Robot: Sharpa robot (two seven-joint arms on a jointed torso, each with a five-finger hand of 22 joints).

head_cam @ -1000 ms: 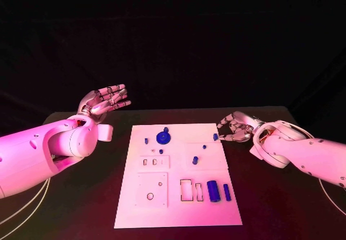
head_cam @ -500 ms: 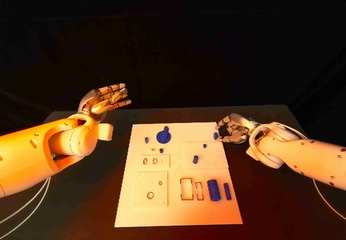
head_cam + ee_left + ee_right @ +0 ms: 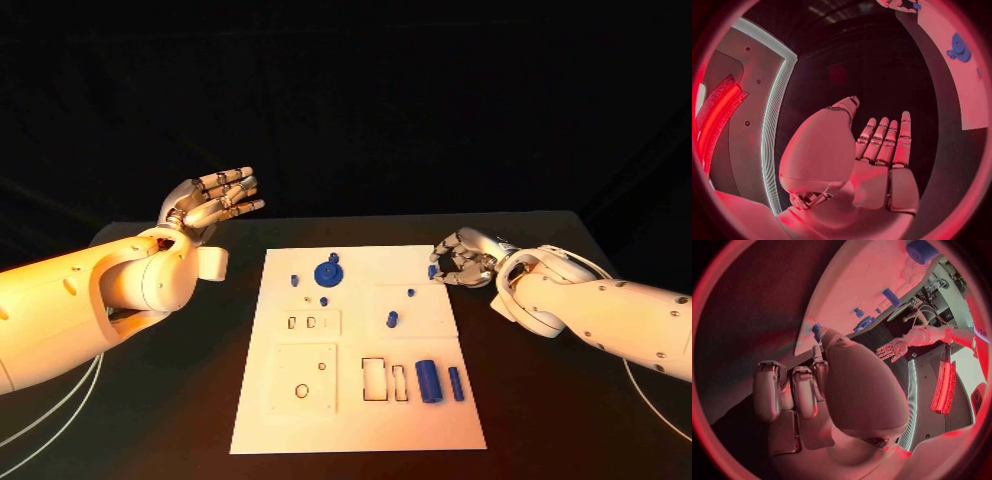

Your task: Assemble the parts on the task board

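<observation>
White task board (image 3: 361, 400) central, blue parts unseated. Right hand (image 3: 464, 259) curled at small blue peg (image 3: 431, 271) on board edge; hold unconfirmed. Left hand (image 3: 211, 203) spread, empty, raised clear.

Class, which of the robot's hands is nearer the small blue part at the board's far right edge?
Right. The right hand sits just beside the blue part; the left hand is raised off the board's opposite side.

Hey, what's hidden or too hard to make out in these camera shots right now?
- Head view: whether the right hand touches the small blue part at the task board edge; its curled fingers hide the contact.
- Right wrist view: the thumb's tip partly hides that part.
- Head view: the tiny pegs' shapes, too small.
</observation>
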